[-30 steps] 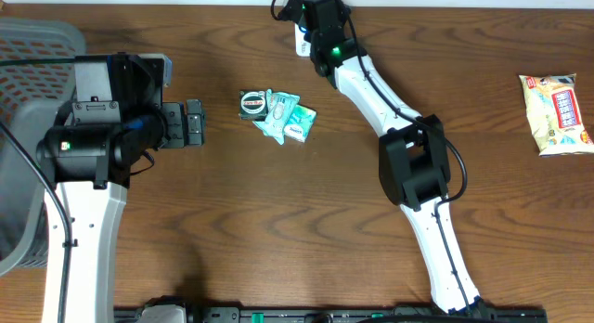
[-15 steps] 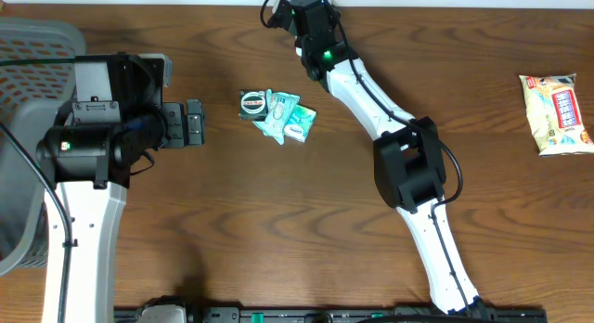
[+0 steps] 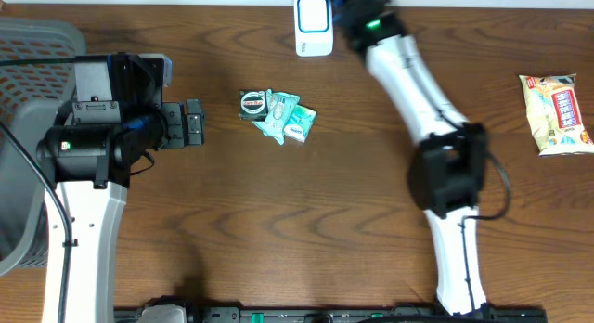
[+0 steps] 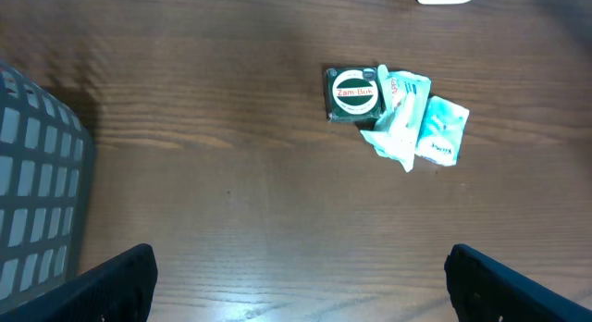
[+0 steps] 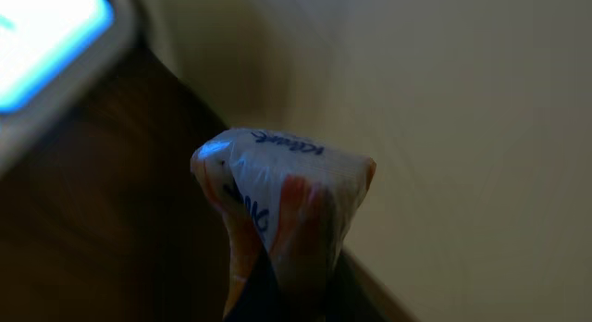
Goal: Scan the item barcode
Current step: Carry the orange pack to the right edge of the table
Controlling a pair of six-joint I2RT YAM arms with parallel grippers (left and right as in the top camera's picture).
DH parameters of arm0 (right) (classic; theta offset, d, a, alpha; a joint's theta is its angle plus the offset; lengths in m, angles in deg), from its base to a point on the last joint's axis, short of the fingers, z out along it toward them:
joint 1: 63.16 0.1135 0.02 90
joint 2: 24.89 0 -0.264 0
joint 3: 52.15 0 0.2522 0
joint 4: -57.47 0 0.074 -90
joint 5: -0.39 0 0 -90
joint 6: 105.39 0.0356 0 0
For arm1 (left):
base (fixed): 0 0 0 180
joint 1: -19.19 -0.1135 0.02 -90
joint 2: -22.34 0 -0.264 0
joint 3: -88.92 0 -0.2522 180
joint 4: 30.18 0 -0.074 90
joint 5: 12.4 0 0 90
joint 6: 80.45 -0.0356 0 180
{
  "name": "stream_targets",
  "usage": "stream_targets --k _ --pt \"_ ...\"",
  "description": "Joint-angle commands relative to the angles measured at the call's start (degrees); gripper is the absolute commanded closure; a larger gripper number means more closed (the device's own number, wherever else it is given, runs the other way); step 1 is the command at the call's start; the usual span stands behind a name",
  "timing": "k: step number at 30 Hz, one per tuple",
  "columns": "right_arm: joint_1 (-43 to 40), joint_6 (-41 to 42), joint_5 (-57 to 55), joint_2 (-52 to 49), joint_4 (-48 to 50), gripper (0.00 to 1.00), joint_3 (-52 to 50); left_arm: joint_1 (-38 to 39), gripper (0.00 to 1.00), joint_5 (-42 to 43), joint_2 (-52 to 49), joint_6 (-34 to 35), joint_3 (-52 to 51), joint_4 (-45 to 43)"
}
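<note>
A small white packet [image 5: 282, 206] with orange patches and blue writing is pinched in my right gripper [image 5: 287, 299], which is shut on it. That gripper [image 3: 351, 0] is at the table's far edge, just right of the white scanner [image 3: 314, 24] with its blue screen. The scanner [image 5: 42, 58] shows blurred at the upper left of the right wrist view. My left gripper [image 3: 193, 123] stands open over bare wood with nothing between its fingers [image 4: 120, 280]. It is left of a pile of teal packets [image 3: 288, 119] and a square Zam-Buk box [image 3: 252, 103].
A grey basket [image 3: 28, 45] stands at the far left, and its wall [image 4: 37, 202] shows in the left wrist view. A yellow snack bag [image 3: 557, 112] lies at the right edge. The box [image 4: 355, 92] and teal packets [image 4: 421, 128] lie ahead of the left gripper.
My right arm has swung right along the far edge with the packet, from over the scanner to its right side, uncovering it. The left arm has not moved.
</note>
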Motion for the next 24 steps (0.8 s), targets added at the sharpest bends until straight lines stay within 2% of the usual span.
stream_targets --k 1,4,9,16,24 --pt "-5.4 8.4 -2.7 2.8 -6.1 0.99 0.8 -0.3 0.02 -0.3 -0.2 -0.6 0.4 0.1" --pt "-10.3 13.4 -2.6 2.8 -13.9 0.99 0.7 -0.3 0.02 -0.3 -0.2 -0.6 0.4 0.1" --pt "-18.6 23.0 0.7 2.7 -21.6 0.99 0.3 -0.3 0.02 -0.3 -0.2 -0.6 0.4 0.1" --pt "-28.7 23.3 18.7 2.0 -27.5 0.98 0.2 -0.3 0.03 -0.3 -0.2 -0.6 0.4 0.1" --pt "-36.0 25.7 19.7 1.3 -27.7 0.99 -3.2 -0.3 0.02 -0.3 -0.2 -0.6 0.4 0.1"
